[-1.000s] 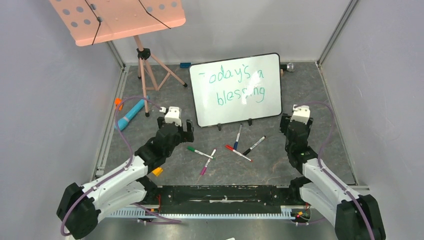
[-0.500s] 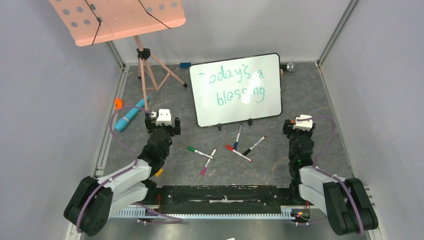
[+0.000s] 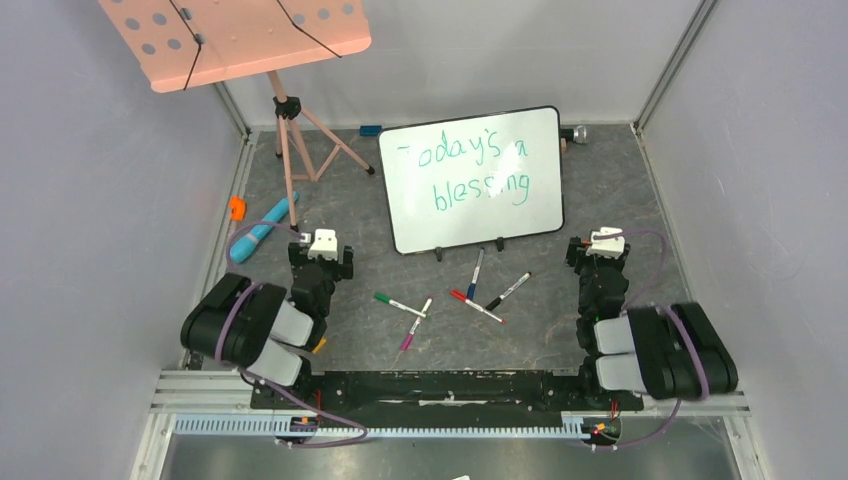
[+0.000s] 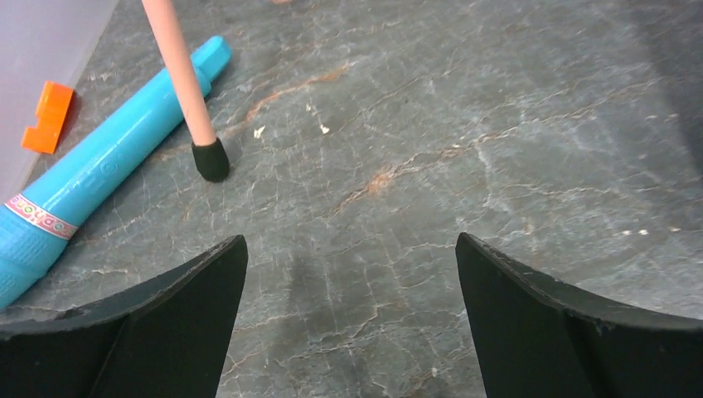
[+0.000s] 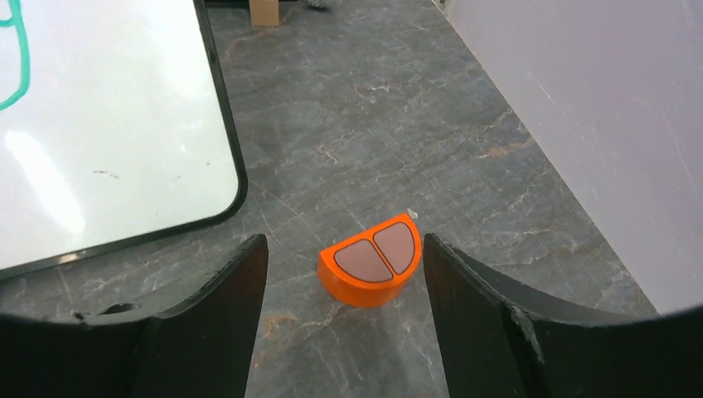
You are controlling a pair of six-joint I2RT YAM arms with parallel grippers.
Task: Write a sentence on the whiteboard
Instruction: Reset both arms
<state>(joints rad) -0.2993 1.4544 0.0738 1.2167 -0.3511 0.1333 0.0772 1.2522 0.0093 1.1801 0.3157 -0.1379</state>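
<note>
The whiteboard (image 3: 470,178) leans upright at the back middle of the table, and its lower right corner (image 5: 108,124) shows in the right wrist view. The teal sentence (image 3: 478,170) on it runs in two lines. My left gripper (image 3: 321,252) hangs open over bare table to the board's left, and the left wrist view shows nothing between its fingers (image 4: 348,249). My right gripper (image 3: 600,250) is open to the board's right. Nothing sits between its fingers (image 5: 344,249). A small orange half-round piece (image 5: 370,261) lies on the table just past its tips.
Several markers (image 3: 478,290) lie scattered in front of the board, a green-capped one (image 3: 398,303) furthest left. A pink music stand (image 3: 240,38) has a tripod foot (image 4: 211,159) beside a teal tube (image 4: 99,157). A small orange clip (image 4: 48,116) lies by the left wall.
Both arms have changed pose. The left gripper has moved to the left. The right gripper has stayed near the board's right corner. Both stay open.
</note>
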